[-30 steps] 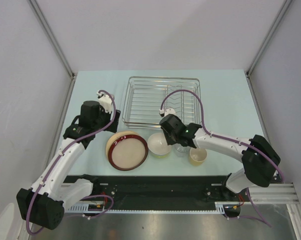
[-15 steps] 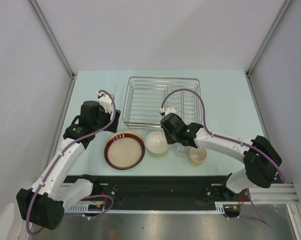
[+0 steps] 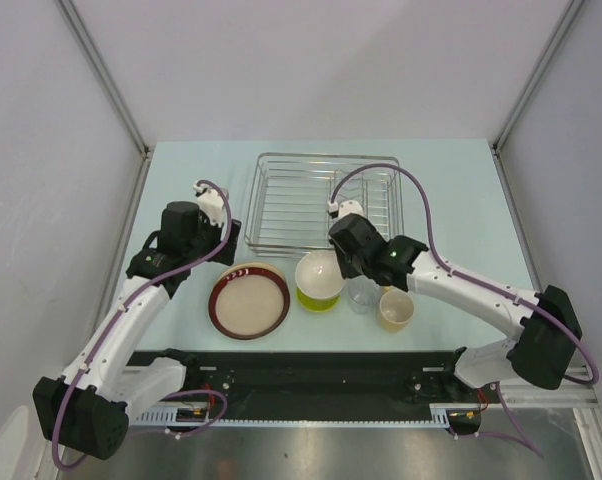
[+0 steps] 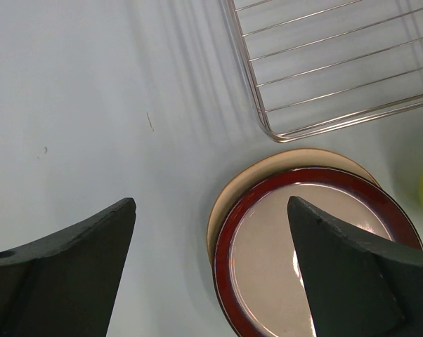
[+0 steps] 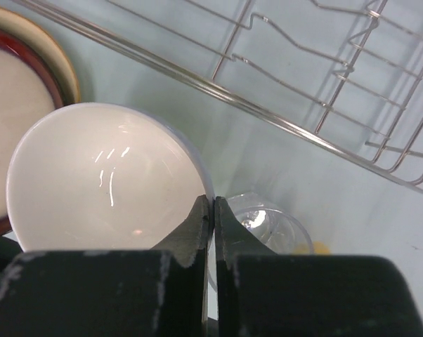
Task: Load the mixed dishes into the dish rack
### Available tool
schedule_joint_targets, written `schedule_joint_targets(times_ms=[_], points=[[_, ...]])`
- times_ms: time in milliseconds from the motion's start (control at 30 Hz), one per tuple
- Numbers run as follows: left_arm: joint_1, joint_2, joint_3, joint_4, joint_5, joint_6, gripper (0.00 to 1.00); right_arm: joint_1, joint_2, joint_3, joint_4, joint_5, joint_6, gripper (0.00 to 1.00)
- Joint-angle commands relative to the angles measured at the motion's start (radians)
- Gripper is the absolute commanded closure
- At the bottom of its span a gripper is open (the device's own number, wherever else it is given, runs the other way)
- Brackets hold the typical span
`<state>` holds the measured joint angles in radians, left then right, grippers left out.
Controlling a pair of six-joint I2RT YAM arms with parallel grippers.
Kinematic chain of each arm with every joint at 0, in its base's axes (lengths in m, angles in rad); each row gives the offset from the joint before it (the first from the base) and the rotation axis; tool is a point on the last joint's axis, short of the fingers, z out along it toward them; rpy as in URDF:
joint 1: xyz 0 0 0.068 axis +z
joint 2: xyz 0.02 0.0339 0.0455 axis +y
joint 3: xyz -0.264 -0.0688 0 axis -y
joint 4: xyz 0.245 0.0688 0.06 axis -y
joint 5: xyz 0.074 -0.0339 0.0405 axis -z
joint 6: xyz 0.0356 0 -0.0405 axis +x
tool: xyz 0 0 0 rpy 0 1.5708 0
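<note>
My right gripper [image 3: 341, 266] [image 5: 212, 203] is shut on the right rim of the white bowl [image 3: 319, 275] [image 5: 106, 175]. The bowl is tilted off the table, and a separate yellow-green bowl shows beneath it. The clear glass [image 3: 362, 295] [image 5: 271, 225] stands just right of it, and the yellowish cup [image 3: 396, 310] is beside that. The dark-red-rimmed plate [image 3: 249, 303] [image 4: 317, 246] lies on a beige plate [image 3: 243, 266] [image 4: 296, 156]. My left gripper [image 3: 229, 240] [image 4: 211, 203] hangs open above the plates' left edge, holding nothing. The dish rack [image 3: 326, 200] [image 4: 338, 70] [image 5: 303, 105] holds no dishes.
The rack's near wire edge runs just behind the bowl and glass. Upright tines stand in the rack's right half [image 5: 380, 42]. Bare pale table [image 4: 92, 105] stretches left of the rack and plates. Grey walls enclose the table on three sides.
My right gripper has shut on the bowl's rim and raised it, tilting it and carrying it slightly right and toward the rack. The left arm has not moved.
</note>
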<state>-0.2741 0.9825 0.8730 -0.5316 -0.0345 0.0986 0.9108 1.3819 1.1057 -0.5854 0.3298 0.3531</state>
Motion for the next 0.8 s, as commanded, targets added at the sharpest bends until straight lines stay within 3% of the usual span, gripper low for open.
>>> schedule_joint_targets(times_ms=[0, 167, 433, 567, 700, 767], points=[[0.009, -0.018, -0.009, 0.042, -0.005, 0.013, 0.05, 0.007, -0.049, 0.135, -0.020, 0.052, -0.026, 1.00], [0.010, -0.021, -0.019, 0.051, -0.007, 0.018, 0.05, -0.021, -0.031, 0.287, -0.091, 0.178, -0.097, 1.00], [0.012, -0.031, -0.031, 0.061, -0.004, 0.024, 0.05, -0.211, 0.110, 0.551, -0.140, 0.376, -0.203, 1.00], [0.015, -0.034, -0.045, 0.068, -0.004, 0.035, 0.05, -0.263, 0.242, 0.651, -0.136, 0.491, -0.287, 1.00], [0.018, -0.019, -0.055, 0.100, -0.002, 0.024, 0.05, -0.270, 0.383, 0.758, -0.114, 0.742, -0.396, 1.00], [0.019, -0.002, -0.049, 0.139, 0.002, 0.026, 0.05, -0.270, 0.442, 0.819, -0.096, 0.796, -0.437, 1.00]])
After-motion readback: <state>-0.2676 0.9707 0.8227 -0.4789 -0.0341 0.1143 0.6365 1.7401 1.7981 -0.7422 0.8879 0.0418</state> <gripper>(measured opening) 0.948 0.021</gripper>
